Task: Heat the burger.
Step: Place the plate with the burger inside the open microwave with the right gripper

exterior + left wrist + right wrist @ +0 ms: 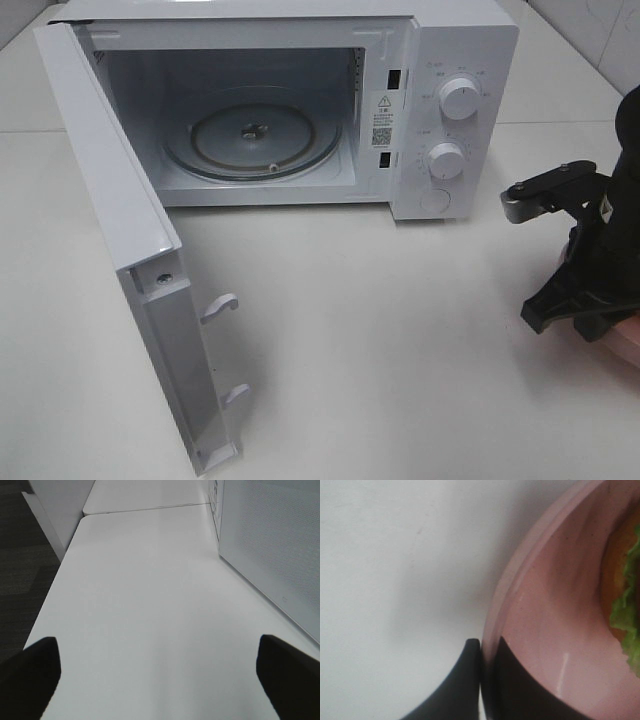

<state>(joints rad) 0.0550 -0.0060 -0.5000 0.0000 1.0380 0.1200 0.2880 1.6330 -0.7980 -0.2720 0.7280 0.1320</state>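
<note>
Now my right fingers (452,690) pinch narrow on the rim of the pink plate (512,585), one outside and one inside. The burger (620,580) sits on that plate, apart from my grip. My left fingers (30,675) stand wide and hold nothing over the worktop (150,605) beside the microwave (460,60). Its door (110,210) hangs open, showing the glass turntable (250,140). I judge a rim grip lets the plate tip, so I should lift level, carry slowly, and enter low and centred.

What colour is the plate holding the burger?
The plate is salmon pink, clearest in the right wrist view.
</note>
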